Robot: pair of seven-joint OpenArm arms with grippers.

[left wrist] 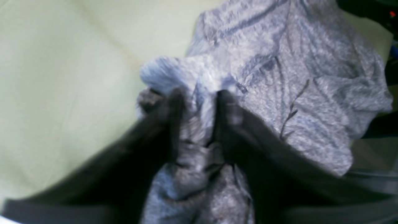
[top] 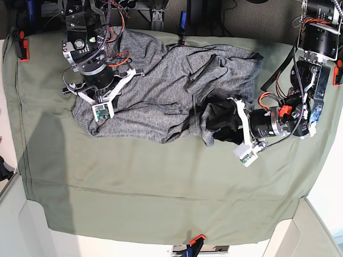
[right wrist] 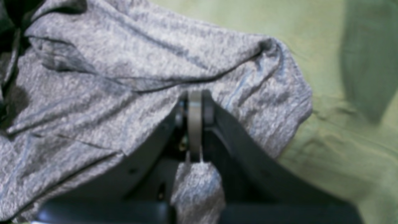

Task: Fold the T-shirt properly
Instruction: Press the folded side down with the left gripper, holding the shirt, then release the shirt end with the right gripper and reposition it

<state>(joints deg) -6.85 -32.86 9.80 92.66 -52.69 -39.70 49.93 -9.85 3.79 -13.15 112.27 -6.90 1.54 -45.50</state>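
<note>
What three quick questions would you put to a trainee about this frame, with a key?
1. True or false: the T-shirt already lies folded into a neat flat rectangle.
2. Pick one: the right claw is shut on A) a fold of the T-shirt, B) the table edge, C) nothing.
3. Fill in: the T-shirt lies on a large ___ sheet.

Key: 1 false, it is spread out and rumpled. 2 C. 3 green.
</note>
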